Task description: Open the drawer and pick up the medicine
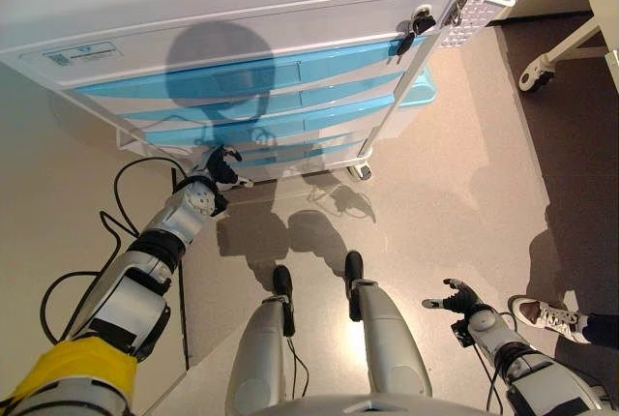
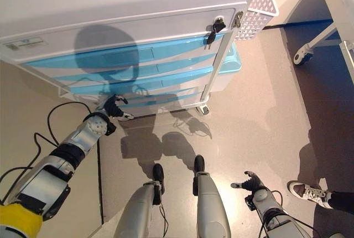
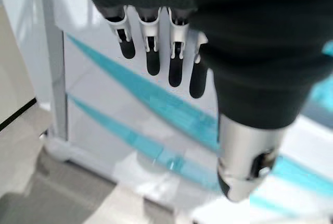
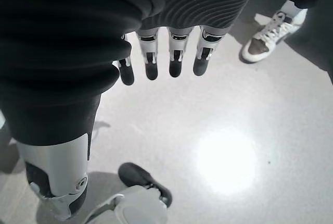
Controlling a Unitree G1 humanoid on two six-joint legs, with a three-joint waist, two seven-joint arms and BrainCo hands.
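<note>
A white medical cart (image 1: pixel 242 10) with several blue-fronted drawers (image 1: pixel 251 87) stands ahead; all drawers look shut. No medicine shows. My left hand (image 1: pixel 221 166) is stretched out low in front of the bottom drawers (image 3: pixel 156 104), fingers (image 3: pixel 152 52) straight and open, holding nothing and just short of the drawer fronts. My right hand (image 1: pixel 462 296) hangs low at my right side over the floor, open and empty; its fingers (image 4: pixel 174 60) are straight.
A white mesh basket (image 1: pixel 479 0) hangs on the cart's right side, with a key lock (image 1: pixel 418 24) near it. A wheeled bed frame (image 1: pixel 571 44) stands at the far right. A person's white shoe (image 1: pixel 546 316) is on the floor by my right hand.
</note>
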